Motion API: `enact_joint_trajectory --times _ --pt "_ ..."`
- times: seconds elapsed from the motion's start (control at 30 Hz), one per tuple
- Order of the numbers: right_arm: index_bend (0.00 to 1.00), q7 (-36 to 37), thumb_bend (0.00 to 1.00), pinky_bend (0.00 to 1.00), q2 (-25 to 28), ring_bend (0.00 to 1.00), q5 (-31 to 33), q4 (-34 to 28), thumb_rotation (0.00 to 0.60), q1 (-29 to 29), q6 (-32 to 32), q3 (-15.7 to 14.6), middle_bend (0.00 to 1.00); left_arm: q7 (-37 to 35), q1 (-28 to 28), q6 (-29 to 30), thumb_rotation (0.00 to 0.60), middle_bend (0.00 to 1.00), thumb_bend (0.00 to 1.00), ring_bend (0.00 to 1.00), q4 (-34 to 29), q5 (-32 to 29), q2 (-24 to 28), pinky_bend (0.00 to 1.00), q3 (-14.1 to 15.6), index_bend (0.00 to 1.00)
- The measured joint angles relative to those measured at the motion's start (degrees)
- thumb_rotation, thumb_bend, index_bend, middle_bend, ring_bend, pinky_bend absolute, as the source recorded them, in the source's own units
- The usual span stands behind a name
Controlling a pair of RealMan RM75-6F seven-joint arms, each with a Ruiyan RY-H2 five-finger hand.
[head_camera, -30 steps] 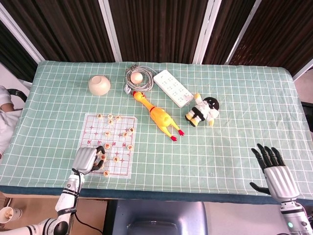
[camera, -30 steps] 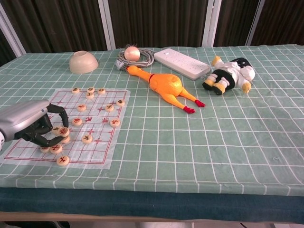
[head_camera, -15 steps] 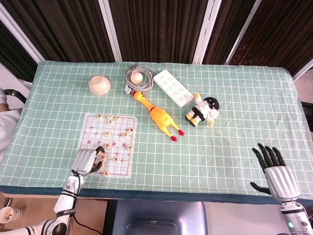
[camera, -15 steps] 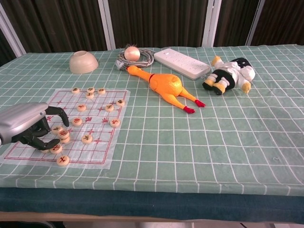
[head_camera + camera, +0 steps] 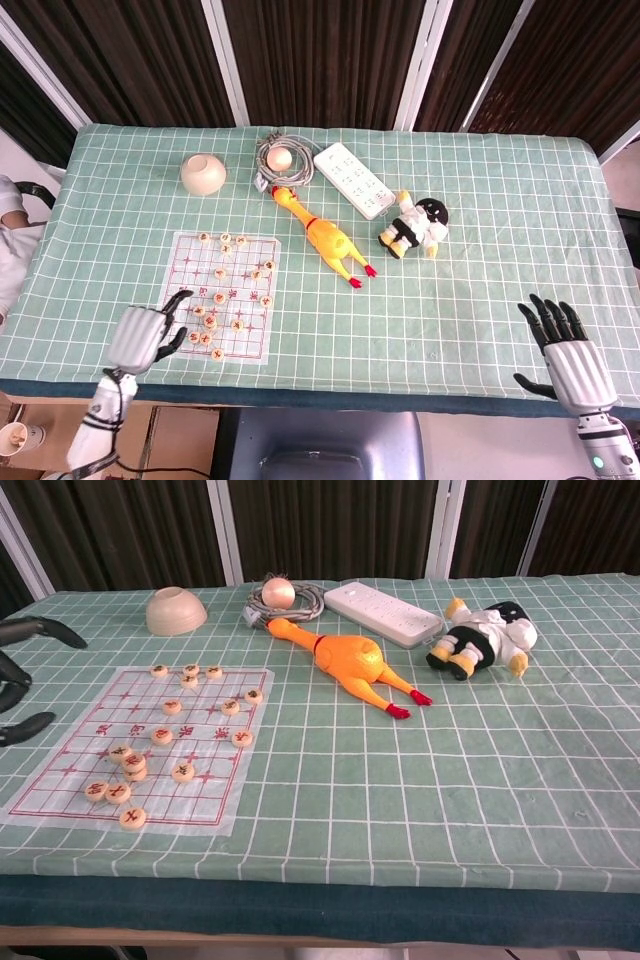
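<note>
1. Left robot hand [image 5: 140, 335] open, dark fingers [image 5: 40, 630] spread, empty, hovering just off the left edge of the translucent plastic chess sheet with red grid lines [image 5: 190, 262]
2. Round pale wooden chess pieces [image 5: 205, 325] scattered on that sheet, nearest cluster just right of the left robot hand, apart from it
3. Right robot hand [image 5: 568, 358] open, fingers apart, empty, at the near right edge of the green checked table [image 5: 480, 250], well apart from everything
4. Farther ahead: cream upturned bowl [image 5: 203, 174], yellow rubber chicken [image 5: 322, 237], white power strip [image 5: 356, 180], black-and-white plush doll [image 5: 417, 225]
</note>
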Motion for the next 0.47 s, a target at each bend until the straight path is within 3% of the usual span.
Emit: enact_joint_trajectory --times 0.1,0.2,0.37,0.47 --pt "0.00 -0.7 0.11 0.00 0.1 0.00 0.1 -0.2 0.600 -0.1 -0.2 -0.1 0.00 -5.6 3.2 2.8 0.600 0.04 0.34 0.05 -0.2 1.7 5.8 0.20 2.8 0.00" --pt "0.00 -1.1 0.11 0.00 0.0 0.00 0.0 -0.3 0.600 -0.2 0.0 -0.1 0.00 -14.3 5.8 4.7 0.600 0.00 0.37 0.00 1.2 2.0 8.4 0.10 4.7 0.00" --pt "0.00 -1.5 0.11 0.00 -0.2 0.00 -0.4 -0.4 0.600 -0.5 0.6 -0.2 0.00 -27.5 8.7 8.1 0.600 0.00 0.37 0.00 4.7 3.8 11.4 0.06 6.4 0.00" --pt "0.00 -1.1 0.11 0.00 -0.1 0.00 -0.7 -0.3 0.600 -0.7 1.0 -0.3 0.00 -28.7 9.4 8.2 0.600 0.00 0.37 0.00 6.1 4.4 11.9 0.06 6.6 0.00"
